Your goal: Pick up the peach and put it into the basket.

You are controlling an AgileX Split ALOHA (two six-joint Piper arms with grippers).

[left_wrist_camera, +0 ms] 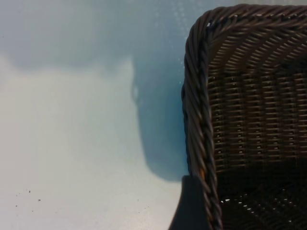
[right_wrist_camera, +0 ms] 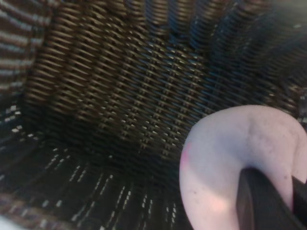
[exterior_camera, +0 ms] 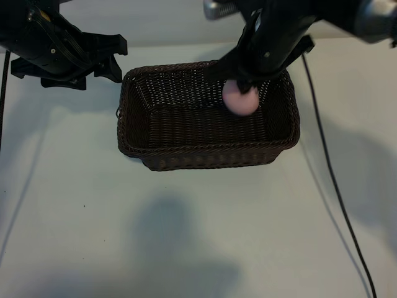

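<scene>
The pale-pink peach (exterior_camera: 239, 99) hangs over the right half of the dark-brown wicker basket (exterior_camera: 205, 149), just inside its far rim. My right gripper (exterior_camera: 244, 82) comes down from the upper right and is shut on the peach. In the right wrist view the peach (right_wrist_camera: 230, 163) fills the corner, with one dark finger (right_wrist_camera: 259, 201) lying across it and the basket's woven wall (right_wrist_camera: 120, 96) behind. My left gripper (exterior_camera: 116, 57) is parked at the basket's far left corner, open and holding nothing.
A braided corner of the basket rim (left_wrist_camera: 196, 120) lies beside one left finger (left_wrist_camera: 192, 208). Black cables (exterior_camera: 329, 167) run down the pale table (exterior_camera: 198, 236) at the right and left edges. A shadow lies at the front.
</scene>
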